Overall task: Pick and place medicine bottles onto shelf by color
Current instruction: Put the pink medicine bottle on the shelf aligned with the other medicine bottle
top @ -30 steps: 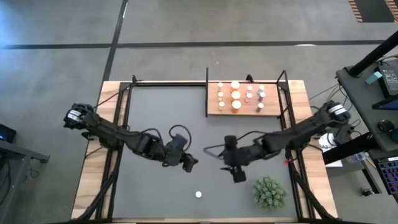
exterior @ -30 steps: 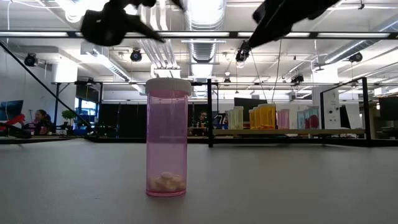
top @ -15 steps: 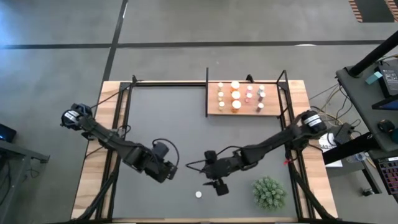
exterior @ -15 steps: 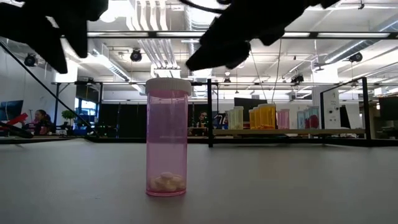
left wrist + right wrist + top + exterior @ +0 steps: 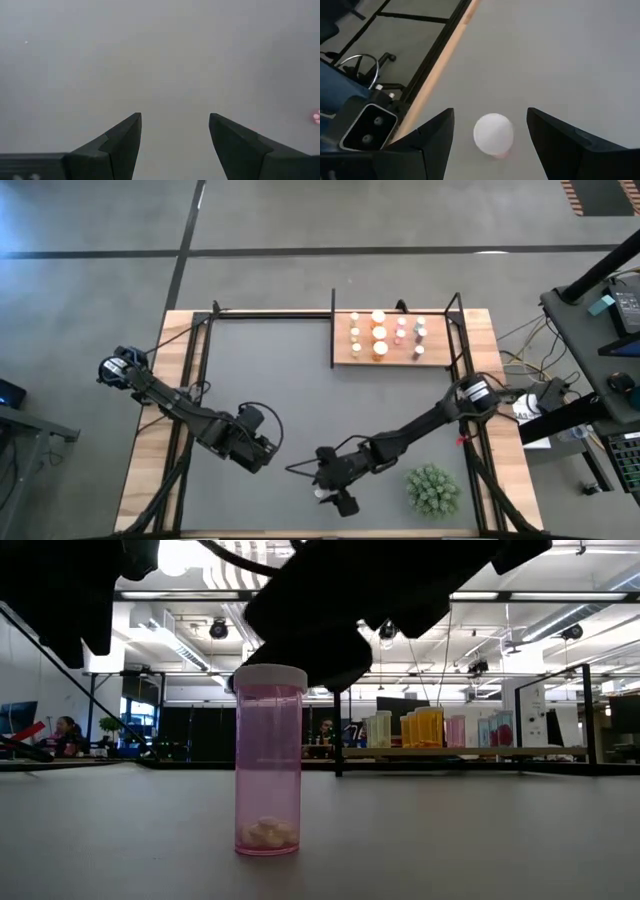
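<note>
The table [image 5: 140, 470] carries a grey mat [image 5: 270, 380], and at its far right corner stands the shelf [image 5: 390, 357], already holding rows of bottles [image 5: 379, 333] grouped by colour: pale, orange, pink. The right arm reaches low across the mat toward the near edge, just left of a spiky plant [image 5: 433, 489]; the left arm waits over the mat's left half, its left hand [image 5: 175, 132] with fingers apart around nothing but bare mat. The right hand [image 5: 490, 127] hangs directly over the one bottle left on the mat, its fingers apart and flanking the white cap from above, not touching it as far as the wrist view shows. That pink bottle [image 5: 268, 760] stands near the mat's front edge, well apart from the shelf, a few pills lying in its bottom. It is upright: long axis vertical, cap up, base on the mat. The step in hand looks like the approach for the pick. Next the hand should likely descend straight along that axis until the fingers bracket the cap or upper body, close squarely so the bottle does not tip, then carry it to the pink group.
</note>
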